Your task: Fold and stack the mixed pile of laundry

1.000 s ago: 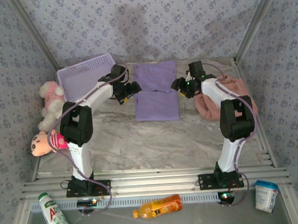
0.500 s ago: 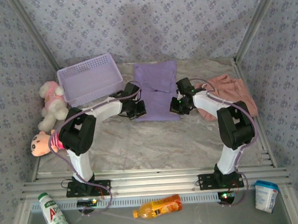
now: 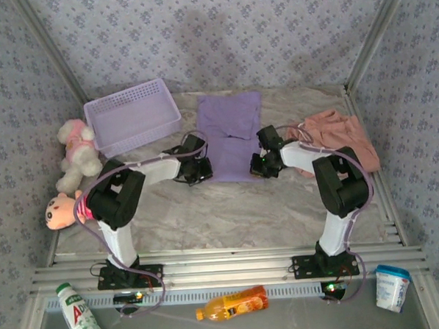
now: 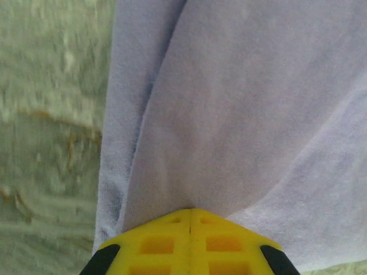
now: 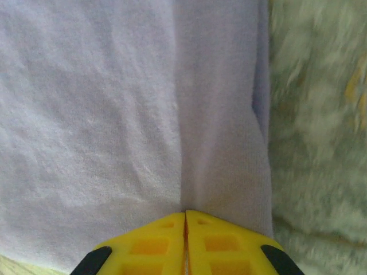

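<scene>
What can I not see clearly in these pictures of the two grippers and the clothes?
- Top view: the right arm hides part of the salmon-pink garment.
- Wrist views: how many lavender T-shirt layers the left gripper and right gripper pinch; their yellow fingers cover the hem.
- Wrist views: the table is blurred.

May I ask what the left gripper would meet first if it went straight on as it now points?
The lavender T-shirt: the left gripper is shut on its edge, with the table probably just beneath.
</scene>
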`<state>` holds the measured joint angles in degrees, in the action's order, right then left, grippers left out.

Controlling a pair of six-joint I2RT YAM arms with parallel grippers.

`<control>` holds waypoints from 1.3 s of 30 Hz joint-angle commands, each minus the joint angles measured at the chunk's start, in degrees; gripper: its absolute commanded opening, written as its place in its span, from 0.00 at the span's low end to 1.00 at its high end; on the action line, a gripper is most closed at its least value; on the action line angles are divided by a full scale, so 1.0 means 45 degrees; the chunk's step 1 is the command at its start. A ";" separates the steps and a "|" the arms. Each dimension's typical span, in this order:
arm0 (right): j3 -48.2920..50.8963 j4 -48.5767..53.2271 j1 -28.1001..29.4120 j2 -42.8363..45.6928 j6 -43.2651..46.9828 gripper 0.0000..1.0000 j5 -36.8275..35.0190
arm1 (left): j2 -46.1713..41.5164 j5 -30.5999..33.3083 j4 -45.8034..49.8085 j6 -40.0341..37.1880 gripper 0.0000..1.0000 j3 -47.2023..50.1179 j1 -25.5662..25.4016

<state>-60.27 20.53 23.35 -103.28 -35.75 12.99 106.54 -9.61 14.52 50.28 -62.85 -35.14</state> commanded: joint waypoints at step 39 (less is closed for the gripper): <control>0.4937 0.0548 0.1313 0.5043 -0.3321 0.45 -0.1119 | -0.0891 0.2232 0.2699 0.1638 0.15 -0.0718 -0.2984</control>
<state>-38.24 25.21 29.47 -78.87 -49.56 8.73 102.50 -0.12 26.70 56.90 -64.79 -48.97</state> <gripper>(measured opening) 0.460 0.147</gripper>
